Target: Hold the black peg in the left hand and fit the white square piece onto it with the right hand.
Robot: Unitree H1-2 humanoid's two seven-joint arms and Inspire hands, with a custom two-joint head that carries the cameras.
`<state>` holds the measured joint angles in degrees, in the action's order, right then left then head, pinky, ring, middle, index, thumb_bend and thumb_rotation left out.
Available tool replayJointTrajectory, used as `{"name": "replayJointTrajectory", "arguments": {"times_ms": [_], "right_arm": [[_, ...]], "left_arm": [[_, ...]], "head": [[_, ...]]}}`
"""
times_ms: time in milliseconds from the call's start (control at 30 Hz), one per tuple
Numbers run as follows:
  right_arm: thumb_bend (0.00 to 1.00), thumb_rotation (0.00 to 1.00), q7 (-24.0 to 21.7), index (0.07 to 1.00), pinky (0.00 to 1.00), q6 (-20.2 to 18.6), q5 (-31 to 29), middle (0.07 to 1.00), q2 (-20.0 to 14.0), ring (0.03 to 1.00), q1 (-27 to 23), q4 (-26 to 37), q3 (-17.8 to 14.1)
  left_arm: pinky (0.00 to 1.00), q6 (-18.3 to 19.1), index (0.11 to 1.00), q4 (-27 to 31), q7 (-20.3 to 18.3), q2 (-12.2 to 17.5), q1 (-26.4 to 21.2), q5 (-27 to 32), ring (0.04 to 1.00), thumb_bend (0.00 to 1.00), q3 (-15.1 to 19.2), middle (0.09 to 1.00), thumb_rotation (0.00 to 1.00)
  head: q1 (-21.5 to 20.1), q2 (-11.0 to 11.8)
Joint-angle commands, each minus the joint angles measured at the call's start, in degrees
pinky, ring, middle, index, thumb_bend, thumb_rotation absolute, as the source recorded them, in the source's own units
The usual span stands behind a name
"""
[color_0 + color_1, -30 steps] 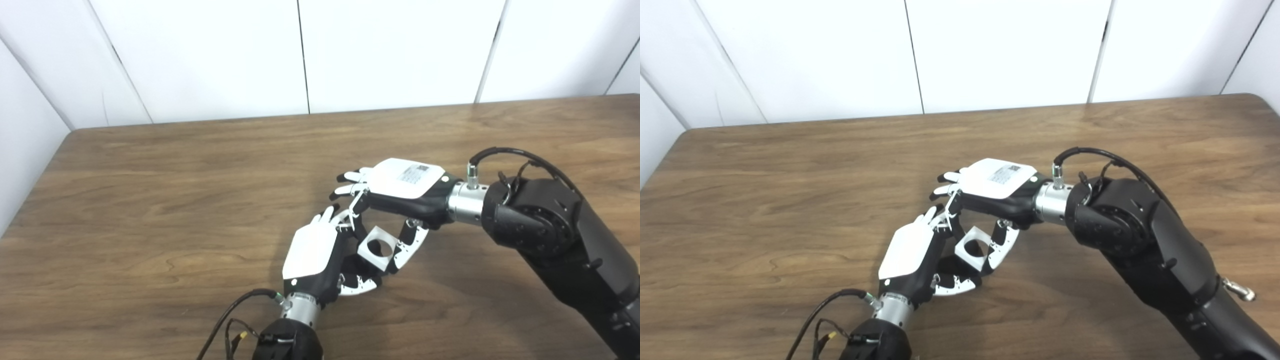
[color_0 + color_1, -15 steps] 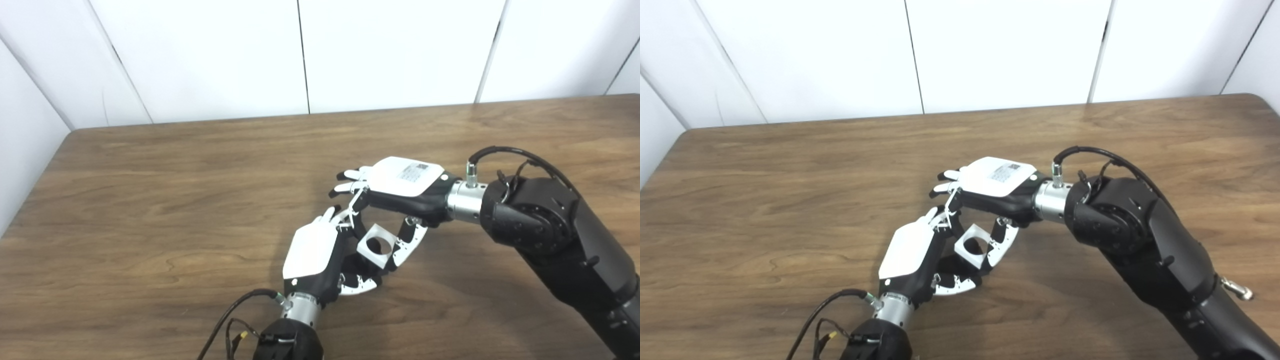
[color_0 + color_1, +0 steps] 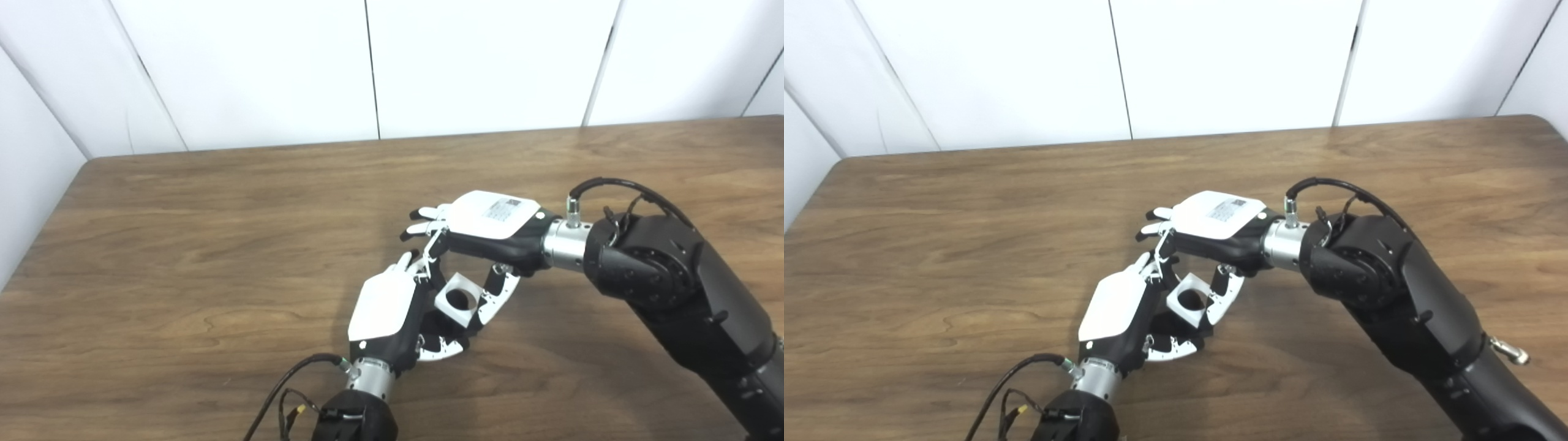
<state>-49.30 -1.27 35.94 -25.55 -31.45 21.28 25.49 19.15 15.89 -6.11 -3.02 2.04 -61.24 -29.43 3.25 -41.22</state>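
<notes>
Left eye view shows both arms meeting over the middle of the wooden table (image 3: 184,245), a little toward the near edge. The left robot hand (image 3: 386,309) comes up from the bottom edge with its white back facing up and its fingers curled inward toward the right; whatever it grips is buried in the dark space under those fingers. I take that to be the black peg, but the peg itself cannot be made out, so its long axis and the way it points cannot be told.

The right robot hand (image 3: 490,229) reaches in from the right, palm down, its white back plate with a small label facing the ceiling. Its thumb (image 3: 495,300) and curled fingers pinch the white square piece (image 3: 456,299), which sits just beside the left hand's fingertips, touching or nearly so. The piece is tilted: its broad face with the round hole looks up and toward the cameras, one corner pointing down to the table, so it reads as a diamond. The hole shows dark inside; from where I stand I cannot tell whether anything has entered it.

Right eye view gives the same picture from slightly to the side, with the piece (image 3: 1189,300) held off the table between the two hands. A black cable (image 3: 288,383) loops from the left wrist.
</notes>
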Motion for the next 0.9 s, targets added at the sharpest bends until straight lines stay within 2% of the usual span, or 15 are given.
{"name": "replayJointTrajectory", "arguments": {"times_ms": [0,867], "right_arm": [[0.52,0.14,1.25,0.491,0.98,1.44,0.11,0.932,0.23,1.000,-2.19,0.13,-0.18],[0.52,0.14,0.44,0.492,0.99,1.02,0.45,0.940,-0.14,1.000,-1.90,-0.22,0.11]], "left_arm": [[0.94,-0.69,0.492,-0.89,0.70,-1.17,-0.39,-0.12,0.979,0.52,-0.87,0.894,0.06],[0.95,-0.18,0.493,-0.36,0.41,-1.70,-0.40,-0.28,0.984,0.52,-1.35,0.899,0.06]], "head": [[-0.01,0.10],[0.57,0.06]]}}
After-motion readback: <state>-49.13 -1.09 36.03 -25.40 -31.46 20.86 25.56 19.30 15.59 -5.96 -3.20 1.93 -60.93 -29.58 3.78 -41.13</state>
